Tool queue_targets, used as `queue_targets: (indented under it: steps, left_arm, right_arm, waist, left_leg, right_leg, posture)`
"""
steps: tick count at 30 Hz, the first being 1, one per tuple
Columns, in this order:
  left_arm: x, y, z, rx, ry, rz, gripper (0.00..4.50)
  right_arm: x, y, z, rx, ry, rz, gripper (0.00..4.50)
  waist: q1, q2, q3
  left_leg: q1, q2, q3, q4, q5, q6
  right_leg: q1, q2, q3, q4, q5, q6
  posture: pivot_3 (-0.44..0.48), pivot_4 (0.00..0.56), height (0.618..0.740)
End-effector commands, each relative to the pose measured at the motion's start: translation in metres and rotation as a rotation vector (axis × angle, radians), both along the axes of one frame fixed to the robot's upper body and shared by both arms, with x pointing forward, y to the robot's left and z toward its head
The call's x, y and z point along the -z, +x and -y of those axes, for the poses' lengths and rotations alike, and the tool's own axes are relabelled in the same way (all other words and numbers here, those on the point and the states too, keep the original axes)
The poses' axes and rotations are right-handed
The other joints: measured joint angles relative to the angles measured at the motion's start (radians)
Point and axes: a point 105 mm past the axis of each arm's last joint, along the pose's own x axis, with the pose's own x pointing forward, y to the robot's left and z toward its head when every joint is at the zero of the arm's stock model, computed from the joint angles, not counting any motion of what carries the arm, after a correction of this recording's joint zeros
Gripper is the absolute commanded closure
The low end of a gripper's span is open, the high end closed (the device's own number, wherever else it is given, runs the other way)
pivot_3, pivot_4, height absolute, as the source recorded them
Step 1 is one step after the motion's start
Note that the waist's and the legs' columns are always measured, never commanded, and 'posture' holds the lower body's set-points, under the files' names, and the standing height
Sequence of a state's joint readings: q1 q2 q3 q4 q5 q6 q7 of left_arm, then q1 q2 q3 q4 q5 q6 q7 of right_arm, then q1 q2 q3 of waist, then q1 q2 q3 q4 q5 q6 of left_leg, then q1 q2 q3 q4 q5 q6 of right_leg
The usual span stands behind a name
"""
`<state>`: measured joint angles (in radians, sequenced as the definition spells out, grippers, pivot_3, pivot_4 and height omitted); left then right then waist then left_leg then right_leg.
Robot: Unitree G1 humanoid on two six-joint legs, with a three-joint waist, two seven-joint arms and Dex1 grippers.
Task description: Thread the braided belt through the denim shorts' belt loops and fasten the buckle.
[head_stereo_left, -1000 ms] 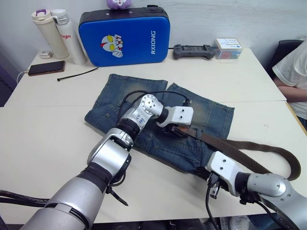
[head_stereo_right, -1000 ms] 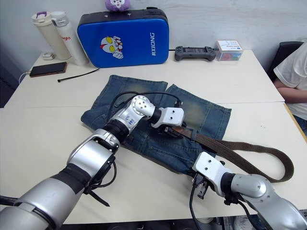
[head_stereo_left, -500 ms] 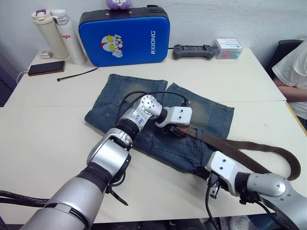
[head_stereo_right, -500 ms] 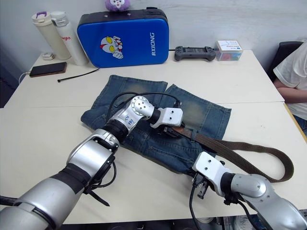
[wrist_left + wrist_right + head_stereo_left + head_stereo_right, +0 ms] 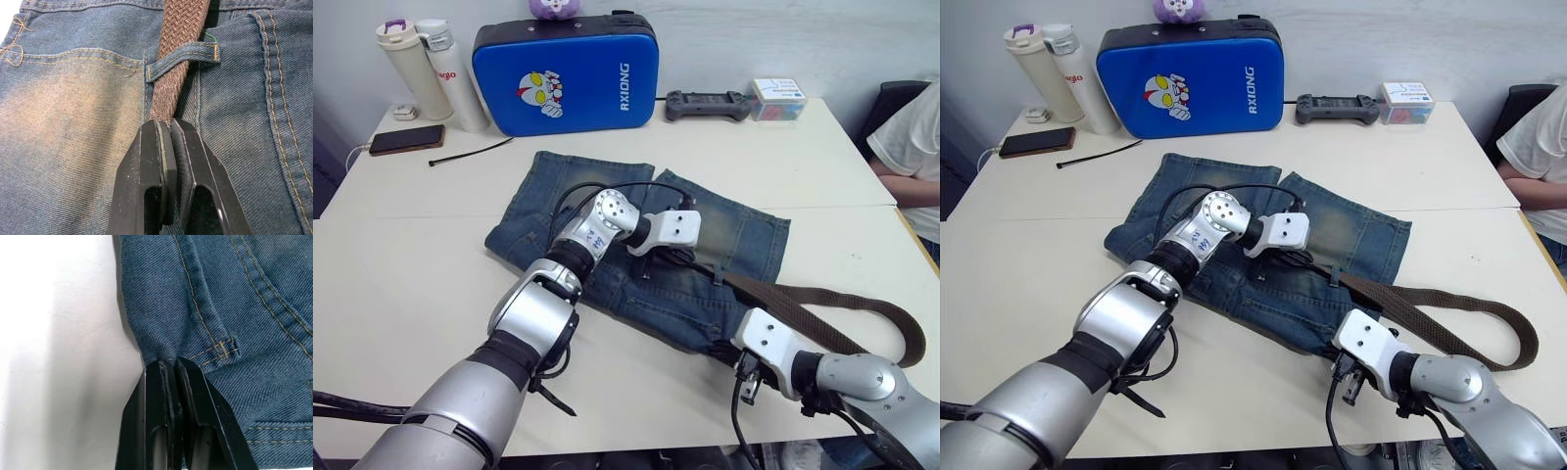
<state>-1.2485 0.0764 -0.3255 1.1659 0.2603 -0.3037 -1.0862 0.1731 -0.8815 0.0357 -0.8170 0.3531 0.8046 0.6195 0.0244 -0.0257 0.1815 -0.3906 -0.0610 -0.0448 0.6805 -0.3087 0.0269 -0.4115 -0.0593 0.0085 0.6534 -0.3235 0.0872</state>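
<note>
Left gripper (image 5: 171, 128) pinches dark-brown braided belt (image 5: 177, 58) past one blue denim loop (image 5: 182, 59); right gripper (image 5: 172, 366) pinches faded denim shorts (image 5: 205, 298); remaining loops and buckling outstanding

We see soft, faded blue cloth shorts (image 5: 73, 122), a rough woven brown belt (image 5: 178, 44), and a smooth white counter (image 5: 401, 284).

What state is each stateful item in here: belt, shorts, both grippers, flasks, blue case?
Belt: threaded under one loop, tip pinched, the rest trailing on the table.
Shorts: lying flat.
Left gripper: shut on belt.
Right gripper: shut on shorts' edge.
Flasks: upright, capped.
Blue case: closed, standing on edge.
</note>
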Motion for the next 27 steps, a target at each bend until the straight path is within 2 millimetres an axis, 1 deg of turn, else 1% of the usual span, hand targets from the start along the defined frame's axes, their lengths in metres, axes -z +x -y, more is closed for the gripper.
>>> queue_targets:
  steps: [1, 2, 6, 12, 14, 16, 18, 20, 21, 22, 24, 27]
  left_arm:
    - [-0.020, 0.009, -0.010, -0.014, -0.003, 0.067, 4.42]
    - [-0.023, 0.010, -0.013, -0.012, 0.002, 0.078, 4.42]
    - [-0.030, 0.013, -0.035, -0.009, 0.034, 0.104, 4.42]
    - [-0.030, 0.014, -0.059, -0.031, 0.060, 0.110, 4.42]
    - [-0.027, 0.012, -0.061, -0.039, 0.053, 0.093, 4.42]
    - [-0.029, 0.008, -0.057, -0.044, -0.016, 0.049, 4.42]
    - [-0.032, 0.005, -0.056, -0.045, -0.048, 0.009, 3.66]
    - [-0.036, 0.005, -0.058, -0.056, -0.057, 0.002, 3.10]
    - [-0.041, 0.005, -0.059, -0.067, -0.077, 0.000, 2.46]
    - [-0.047, 0.006, -0.061, -0.081, -0.100, -0.006, 2.16]
    - [-0.061, 0.005, -0.065, -0.101, -0.171, -0.060, 1.28]
    - [-0.073, 0.000, -0.072, -0.118, -0.249, -0.146, 0.04]
  right_arm:
    - [0.003, -0.003, -0.004, -0.012, 0.009, -0.016, 4.50]
    - [0.003, -0.003, -0.004, -0.012, 0.009, -0.017, 4.50]
    - [0.004, -0.003, -0.004, -0.016, 0.010, -0.022, 4.50]
    - [0.005, -0.001, -0.005, -0.024, 0.009, -0.026, 4.50]
    - [0.005, 0.000, -0.005, -0.029, 0.009, -0.026, 4.50]
    - [0.005, 0.001, -0.006, -0.035, 0.010, -0.026, 4.50]
    - [0.004, 0.002, -0.006, -0.038, 0.008, -0.025, 4.50]
    - [0.003, 0.002, -0.005, -0.039, 0.007, -0.025, 4.50]
    - [0.003, 0.002, -0.003, -0.038, 0.004, -0.025, 4.50]
    - [0.002, 0.002, -0.002, -0.037, -0.001, -0.025, 4.50]
    - [0.001, 0.002, 0.004, -0.031, -0.015, -0.025, 4.50]
    - [0.000, 0.002, 0.012, -0.020, -0.036, -0.023, 4.50]
  waist:
    - [-0.001, 0.000, 0.000]
    - [-0.001, 0.000, 0.000]
    - [-0.002, 0.000, 0.000]
    - [0.000, 0.000, 0.000]
    - [-0.003, 0.000, 0.000]
    - [-0.004, 0.000, 0.000]
    - [-0.004, 0.000, 0.000]
    - [-0.002, 0.000, 0.000]
    - [-0.002, 0.000, 0.000]
    - [-0.002, 0.000, 0.000]
    - [-0.002, 0.000, 0.000]
    - [0.000, 0.000, 0.000]
  left_leg:
    - [0.000, 0.000, 0.000, 0.000, 0.000, 0.000]
    - [0.000, 0.000, 0.000, 0.000, 0.000, 0.000]
    - [0.000, 0.000, 0.000, 0.000, 0.000, 0.000]
    - [0.000, 0.000, 0.000, 0.000, 0.000, -0.001]
    - [0.000, 0.000, 0.000, 0.000, 0.000, -0.001]
    - [0.000, 0.001, 0.000, 0.000, 0.000, -0.001]
    - [0.000, 0.001, 0.000, 0.000, 0.000, -0.001]
    - [0.000, 0.001, 0.000, 0.000, 0.000, -0.001]
    - [0.000, 0.001, 0.000, 0.000, 0.000, -0.001]
    - [0.000, 0.001, 0.000, 0.000, 0.000, -0.001]
    - [0.000, 0.001, 0.000, 0.000, 0.000, -0.001]
    - [0.000, 0.001, 0.000, 0.000, 0.000, -0.001]
  right_leg:
    - [0.000, 0.000, 0.000, 0.000, 0.000, 0.000]
    - [0.000, 0.000, 0.000, 0.000, 0.000, 0.000]
    - [0.000, 0.000, 0.000, 0.001, 0.000, 0.000]
    - [0.000, 0.000, 0.000, 0.001, 0.000, 0.000]
    - [0.000, 0.000, 0.000, 0.001, 0.000, 0.000]
    - [0.000, 0.001, 0.000, 0.002, 0.000, 0.000]
    - [0.000, 0.000, 0.000, 0.003, 0.000, 0.000]
    - [0.000, 0.000, 0.000, 0.003, 0.000, 0.000]
    - [0.000, 0.000, 0.000, 0.003, 0.000, 0.000]
    - [0.000, 0.000, 0.000, 0.003, 0.000, 0.000]
    - [0.000, 0.000, 0.000, 0.003, 0.000, 0.000]
    - [0.000, 0.000, 0.000, 0.003, 0.000, 0.000]
  posture:
    - [0.000, 0.150, 0.740]
    - [0.000, 0.150, 0.740]
    - [0.000, 0.150, 0.740]
    - [0.000, 0.150, 0.740]
    - [0.000, 0.150, 0.740]
    - [0.000, 0.150, 0.740]
    - [0.000, 0.150, 0.740]
    - [0.000, 0.150, 0.740]
    - [0.000, 0.150, 0.740]
    - [0.000, 0.150, 0.740]
    - [0.000, 0.150, 0.740]
    - [0.000, 0.150, 0.740]
